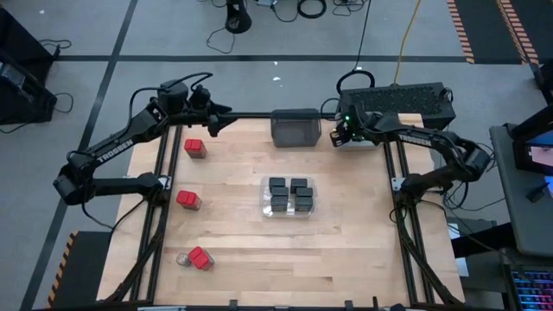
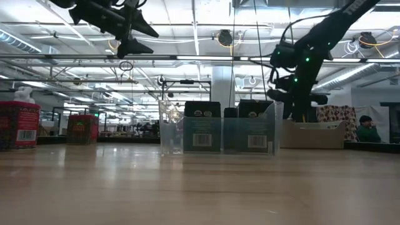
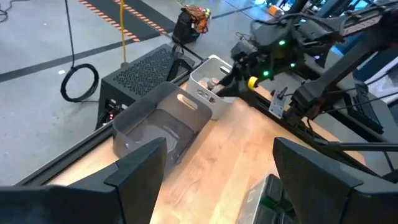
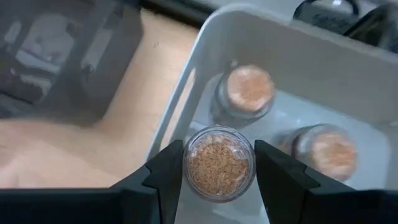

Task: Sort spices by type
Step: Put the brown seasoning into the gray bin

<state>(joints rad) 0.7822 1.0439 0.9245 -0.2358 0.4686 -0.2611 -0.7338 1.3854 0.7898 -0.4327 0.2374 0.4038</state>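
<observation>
The right arm is reaching toward the table's far right corner, its right gripper [image 4: 219, 163] pointing down with both fingers [image 4: 163, 174] closing around a small round jar [image 4: 219, 163]. The left arm is hanging raised near the far left corner, its left gripper [image 3: 214, 171] standing open and empty.

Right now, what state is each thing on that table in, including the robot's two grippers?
Right gripper: shut on a round tan-lidded jar, over the light grey bin.
Left gripper: open, empty.
Dark grey bin: empty.
Clear bin: holds black boxy containers.
Red-topped boxes: unsorted, on the table.
</observation>
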